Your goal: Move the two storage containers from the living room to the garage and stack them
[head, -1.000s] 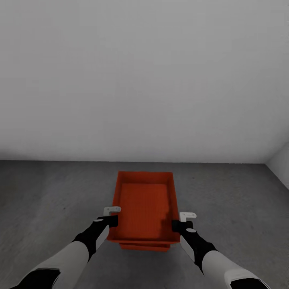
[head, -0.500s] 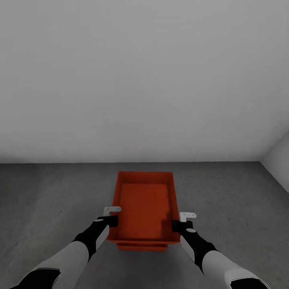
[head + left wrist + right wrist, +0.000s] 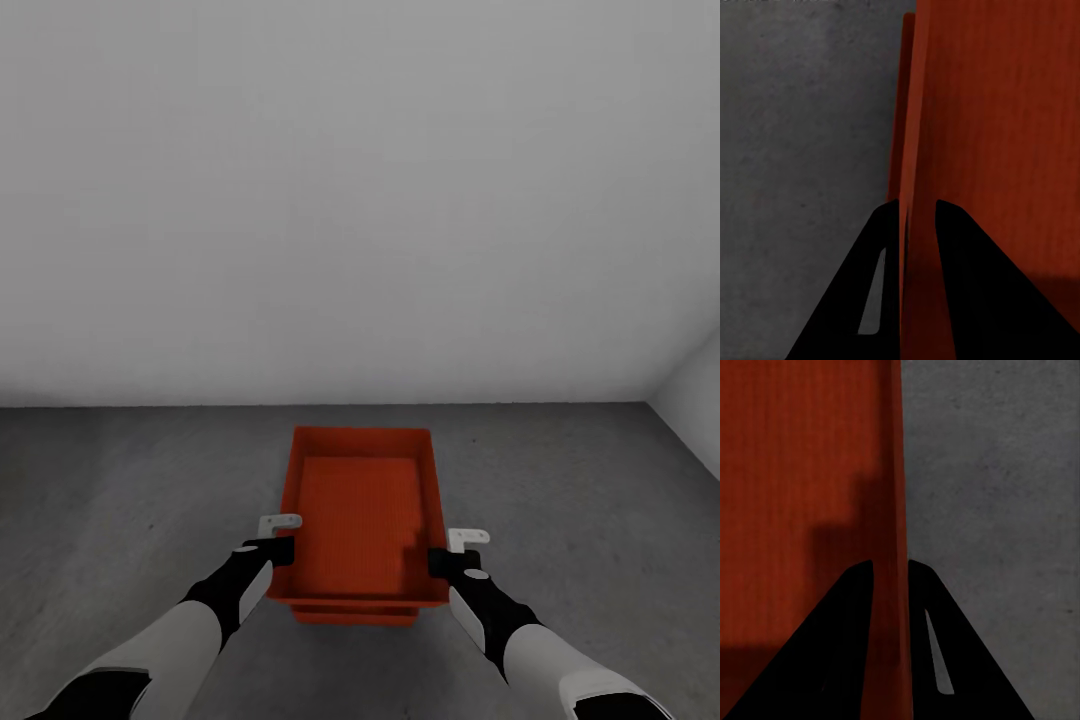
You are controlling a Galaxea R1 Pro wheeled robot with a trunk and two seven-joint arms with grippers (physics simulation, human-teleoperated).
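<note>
Garage, stacking step. My left pincer (image 3: 282,537) and right pincer (image 3: 452,550) each clamp upper container (image 3: 362,510) wall, nested over lower container (image 3: 352,614) on concrete floor (image 3: 120,500) at 12 o'clock. Next, I judge: release both, withdraw.

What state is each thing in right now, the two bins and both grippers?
Upper storage container: upright, open-top, empty, nested over the other one, held by both side walls.
Lower storage container: beneath it, only its near edge and a strip of its left side showing; contact with the floor cannot be told.
Left gripper: shut on the upper container's wall.
Right gripper: shut on the opposite wall.
</note>
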